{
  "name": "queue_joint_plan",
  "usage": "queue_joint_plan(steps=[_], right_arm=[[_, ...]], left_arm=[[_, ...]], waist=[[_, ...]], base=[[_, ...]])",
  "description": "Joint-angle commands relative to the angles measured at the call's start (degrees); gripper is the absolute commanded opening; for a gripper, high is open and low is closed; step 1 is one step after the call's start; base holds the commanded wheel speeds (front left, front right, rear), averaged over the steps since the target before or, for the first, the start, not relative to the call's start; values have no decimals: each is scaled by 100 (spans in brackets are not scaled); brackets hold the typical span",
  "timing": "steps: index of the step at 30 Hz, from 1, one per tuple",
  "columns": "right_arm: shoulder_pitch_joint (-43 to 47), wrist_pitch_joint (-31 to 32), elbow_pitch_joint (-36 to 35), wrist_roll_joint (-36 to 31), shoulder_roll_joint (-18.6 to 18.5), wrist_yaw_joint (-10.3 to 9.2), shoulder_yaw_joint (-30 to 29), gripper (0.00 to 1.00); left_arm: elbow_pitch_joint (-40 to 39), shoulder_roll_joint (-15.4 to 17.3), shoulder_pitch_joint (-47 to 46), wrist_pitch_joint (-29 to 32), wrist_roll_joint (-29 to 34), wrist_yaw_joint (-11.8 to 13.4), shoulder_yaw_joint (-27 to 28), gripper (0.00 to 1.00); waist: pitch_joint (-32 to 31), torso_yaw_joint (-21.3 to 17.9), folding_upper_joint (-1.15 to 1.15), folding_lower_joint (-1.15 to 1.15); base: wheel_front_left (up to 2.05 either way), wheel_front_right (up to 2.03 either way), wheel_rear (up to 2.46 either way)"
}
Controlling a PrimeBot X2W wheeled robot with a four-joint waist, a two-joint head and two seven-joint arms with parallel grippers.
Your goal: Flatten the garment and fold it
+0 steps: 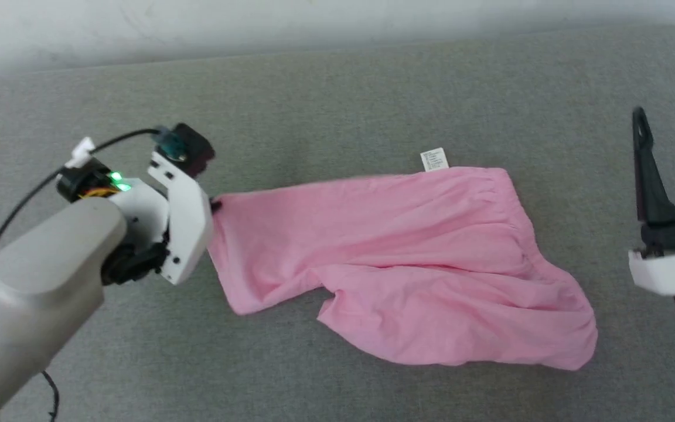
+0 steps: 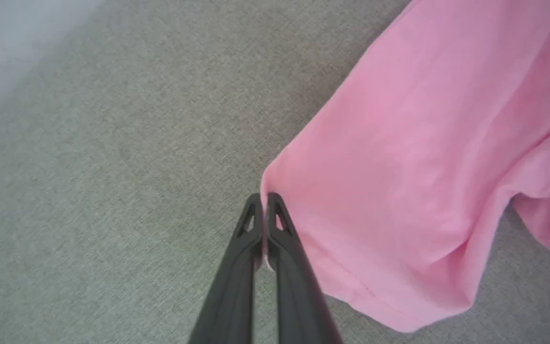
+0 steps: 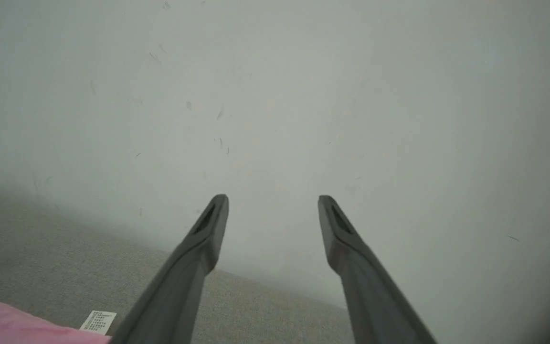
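Pink and creased, the garment [image 1: 408, 264] lies on the grey bench [image 1: 337, 99], its nine o'clock corner pinched in the left pincer [image 2: 266, 198], which should pull low toward nine o'clock once the wide, empty right pincer [image 3: 273, 205] anchors the three o'clock edge.

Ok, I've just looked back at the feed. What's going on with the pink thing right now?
The left gripper is shut on the left corner of the pink garment, which lies on the grey surface. The garment is spread out but rumpled, with a fold hanging toward the front. Its white label pokes out at the far edge. The right gripper is open, off to the right and clear of the cloth.
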Motion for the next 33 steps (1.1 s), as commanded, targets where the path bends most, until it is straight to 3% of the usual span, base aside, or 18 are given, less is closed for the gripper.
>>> queue_joint_plan(steps=[1, 4, 5, 6, 7, 13, 16, 19, 22, 33], right_arm=[[-156, -27, 43, 36, -83, -12, 71, 100], [-647, 114, 494, 302, -661, -12, 535, 100], [-1039, 576, 766, 632, -1105, -12, 994, 100], [-1039, 576, 766, 632, -1105, -12, 994, 100], [-1238, 866, 871, 827, -1347, -12, 1269, 100], [-2471, 3243, 1135, 2577, -2826, -12, 3557, 100], [-3128, 4452, 1078, 3605, -3298, -12, 4593, 100], [-3739, 5236, 1118, 4286, -3454, -12, 5220, 100], [-4171, 5562, 1374, 4688, -3361, -12, 5638, 100], [-4374, 5268, 2625, 5299, -3026, -12, 7039, 100]], left_arm=[[10, 51, -67, -61, -22, -37, 42, 0], [-67, 165, -71, -256, -7, -37, 76, 0], [-111, 199, -71, -335, -4, -36, 94, 0], [-111, 199, -71, -335, -4, -36, 94, 0], [-137, 196, -69, -369, -3, -26, 105, 0], [-212, 79, -84, -521, 70, 25, 101, 0], [-196, -27, -144, -586, 117, 34, 100, 0], [-168, -143, -243, -640, 163, 35, 105, 0], [-129, -269, -341, -704, 197, 28, 108, 0], [155, -623, -602, -981, 260, -12, 48, 0]], waist=[[-88, 112, 0, 0], [-53, 243, 0, 0], [-10, 336, 0, 0], [-10, 336, 0, 0], [19, 385, 0, 0], [287, 649, 0, 0], [443, 765, 0, 0], [619, 886, 0, 0], [778, 1004, 0, 0], [1114, 1347, 0, 0]], base=[[0, 0, 0], [0, 0, 0], [0, 0, 0], [0, 0, 0], [0, 0, 0], [0, 0, 0], [0, 0, 0], [0, 0, 0], [0, 0, 0], [0, 0, 0]])
